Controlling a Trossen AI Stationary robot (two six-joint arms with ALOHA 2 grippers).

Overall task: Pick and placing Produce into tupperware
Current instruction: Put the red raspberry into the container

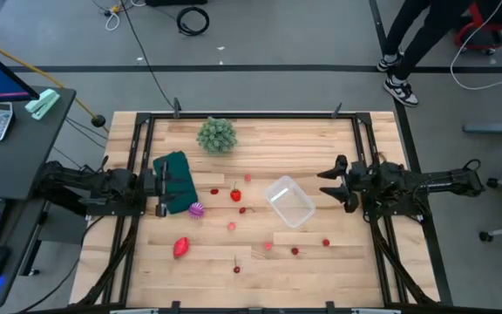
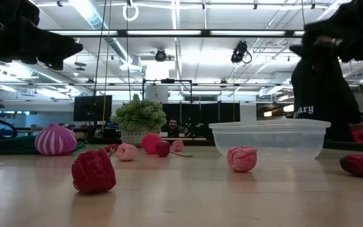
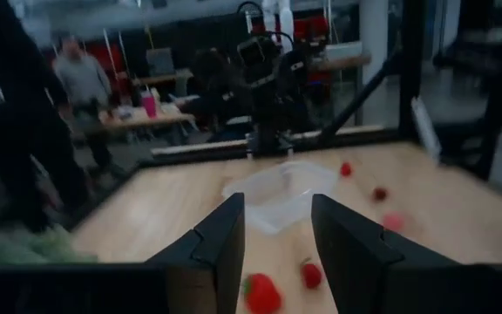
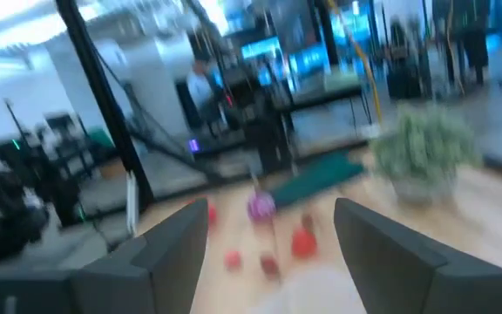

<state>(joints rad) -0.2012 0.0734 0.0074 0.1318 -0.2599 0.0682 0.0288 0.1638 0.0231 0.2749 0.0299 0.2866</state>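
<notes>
The tub [image 1: 289, 201] sits right of centre on the worktop [image 1: 260, 270], tilted at an angle, and it looks empty in both the high and low views. None of the fruit is in it yet, so the task appears to be at its very start, with the first pick still to come.

The fruit is scattered to the left of the tub and on its near side. A strawberry [image 1: 236, 194] lies just left of the tub, the striped ball [image 1: 197, 209] farther left beside the green cloth [image 1: 174, 181], and a larger red piece [image 1: 181, 248] towards the near left. Small berries, several of them [image 1: 295, 251], dot the near side. The green plant [image 1: 217, 135] stands at the far edge and is not part of the job.

The left gripper [image 1: 160, 185] hangs over the cloth at the left edge, its fingers [image 3: 220, 244] spread apart with nothing between them. The right gripper [image 1: 331, 183] hovers at the right edge, just beyond the tub, fingers [image 4: 172, 249] also parted and empty.

The next move likely calls for one arm to come down over a single piece. The strawberry or the striped ball is nearest the left gripper. The berries are tiny, so the fingers would need careful centring.
</notes>
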